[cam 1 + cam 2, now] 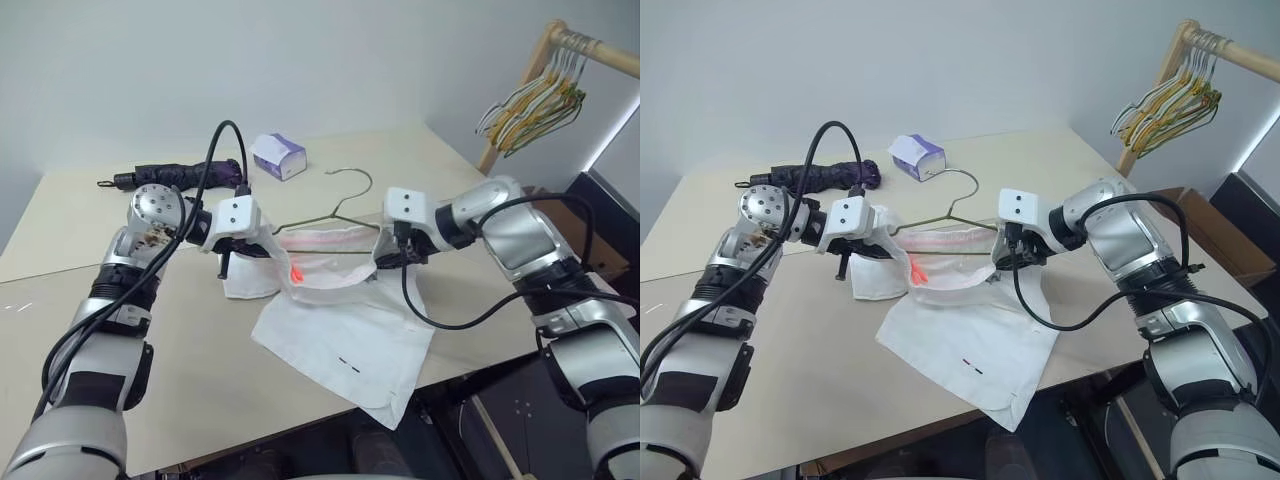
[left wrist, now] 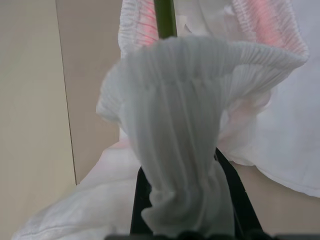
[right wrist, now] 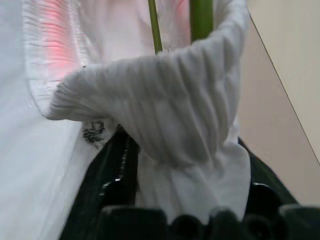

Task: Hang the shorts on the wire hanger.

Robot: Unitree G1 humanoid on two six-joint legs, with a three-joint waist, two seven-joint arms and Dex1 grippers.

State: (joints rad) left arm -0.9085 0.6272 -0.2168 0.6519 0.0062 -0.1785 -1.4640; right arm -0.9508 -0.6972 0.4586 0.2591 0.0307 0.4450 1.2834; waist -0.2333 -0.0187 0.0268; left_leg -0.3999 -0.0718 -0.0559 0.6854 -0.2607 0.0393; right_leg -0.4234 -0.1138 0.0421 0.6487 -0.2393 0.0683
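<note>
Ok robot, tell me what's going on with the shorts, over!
Left gripper shut on shorts waistband. Right gripper around waistband's other end. Waistband stretched around wire hanger, legs draped on table. Nothing blocking.

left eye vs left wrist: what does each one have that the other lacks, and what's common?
Left eye view: the whole table, a folded dark umbrella, a tissue box, the hanger's hook, the right gripper at the waistband's other end, and a rack of hangers.
Left wrist view: gathered waistband elastic bunched between the left gripper fingers, close up.
Both: the shorts, the wire hanger, tabletop.
</note>
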